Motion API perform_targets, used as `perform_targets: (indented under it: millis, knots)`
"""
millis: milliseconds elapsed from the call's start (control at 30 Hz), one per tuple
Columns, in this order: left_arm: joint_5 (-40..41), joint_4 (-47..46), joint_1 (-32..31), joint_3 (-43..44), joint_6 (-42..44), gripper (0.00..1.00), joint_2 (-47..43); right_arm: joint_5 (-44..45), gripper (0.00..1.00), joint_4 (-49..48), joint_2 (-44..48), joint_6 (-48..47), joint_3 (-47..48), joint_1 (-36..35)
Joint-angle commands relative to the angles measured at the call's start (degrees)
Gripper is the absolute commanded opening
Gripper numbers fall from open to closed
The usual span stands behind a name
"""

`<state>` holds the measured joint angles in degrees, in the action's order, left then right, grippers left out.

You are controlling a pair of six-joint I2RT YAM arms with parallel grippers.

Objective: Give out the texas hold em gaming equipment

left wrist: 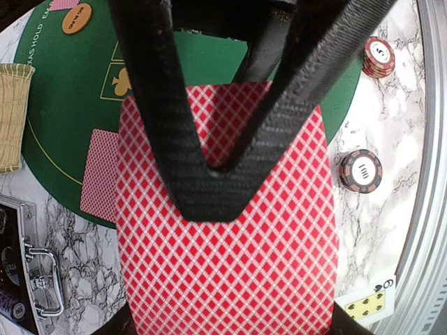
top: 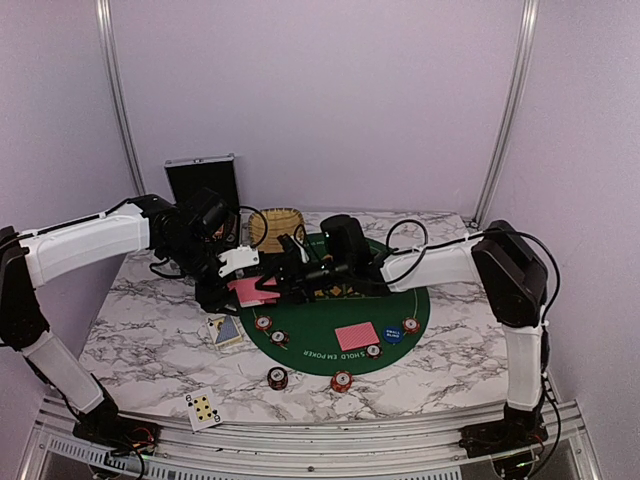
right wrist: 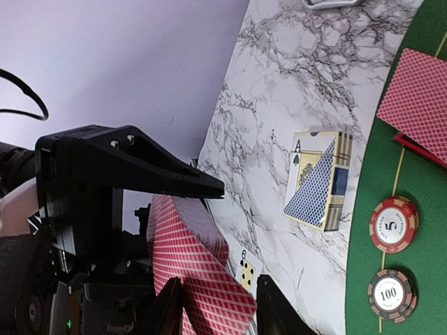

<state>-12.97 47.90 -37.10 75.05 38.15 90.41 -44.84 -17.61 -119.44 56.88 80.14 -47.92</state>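
Cards red with white lattice; mat green; table white marble, grey-veined.

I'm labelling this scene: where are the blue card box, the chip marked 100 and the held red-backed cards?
blue card box (right wrist: 314,187): right wrist view, its blue face.
chip marked 100 (left wrist: 362,169): left wrist view, its white centre.
held red-backed cards (left wrist: 230,279): left wrist view, bare patterned back.

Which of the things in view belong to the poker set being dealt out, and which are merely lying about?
Job in hand: red-backed cards, poker chips, orange disc, blue disc.
Lying about: wicker basket, black case.
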Motion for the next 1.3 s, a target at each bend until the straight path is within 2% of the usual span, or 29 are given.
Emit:
perform_targets:
  millis: [0,133,300,500,933,1267]
  knots:
    - [-0.75,-0.17,0.19,0.69,0.40,0.10,-1.56,1.95,0.32,3.19,2.88,-0.91,-1.03,0.91]
    - [-0.75,-0.27,0.28,0.43,0.39,0.10,-1.81,2.30,0.27,4.29,3.70,-1.47,-0.94,1.07]
    - [-0.75,-0.26,0.53,0.14,0.51,0.09,-2.18,2.39,0.13,4.39,4.33,-1.15,-1.36,1.30]
    - [-0.76,-0.27,0.79,-0.10,0.57,0.09,-2.36,1.30,0.05,0.36,5.70,2.17,-3.44,2.45]
    - [-0.13,-0.26,1.41,-1.07,0.69,0.08,-2.99,-1.87,0.00,-12.73,6.90,10.73,-10.12,7.97]
    - [0.13,-0.26,1.77,-2.57,0.65,0.08,-4.88,-2.18,0.00,-12.58,-0.46,10.75,-4.66,10.52]
